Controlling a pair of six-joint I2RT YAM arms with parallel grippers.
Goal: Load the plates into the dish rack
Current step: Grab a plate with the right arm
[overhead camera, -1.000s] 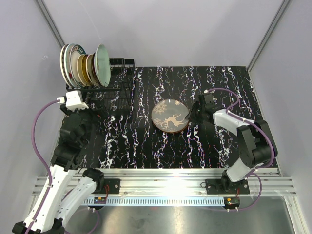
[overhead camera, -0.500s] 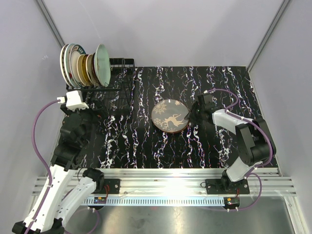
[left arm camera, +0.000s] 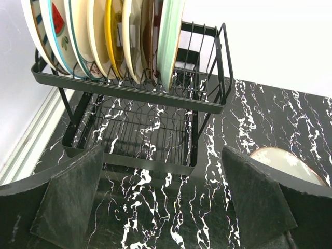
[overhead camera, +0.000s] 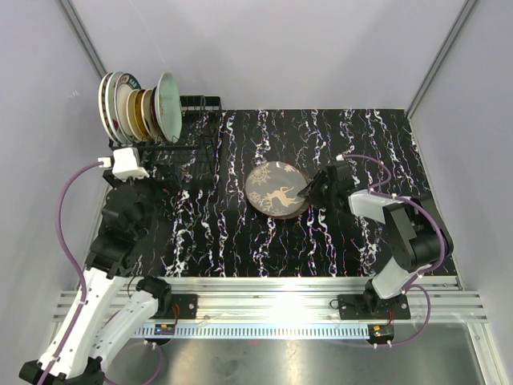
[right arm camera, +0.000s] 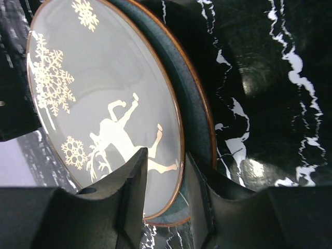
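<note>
Right fingers (right arm camera: pixel 132 197) are now around the deer plate's rim, not yet closed.

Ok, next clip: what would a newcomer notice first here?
The brown deer plate lies in the middle of the black marbled table, with the right hand part open around its right rim. Next comes the row of plates standing upright in the dish rack at the far left corner, with the open left hand facing it from the near side.
</note>
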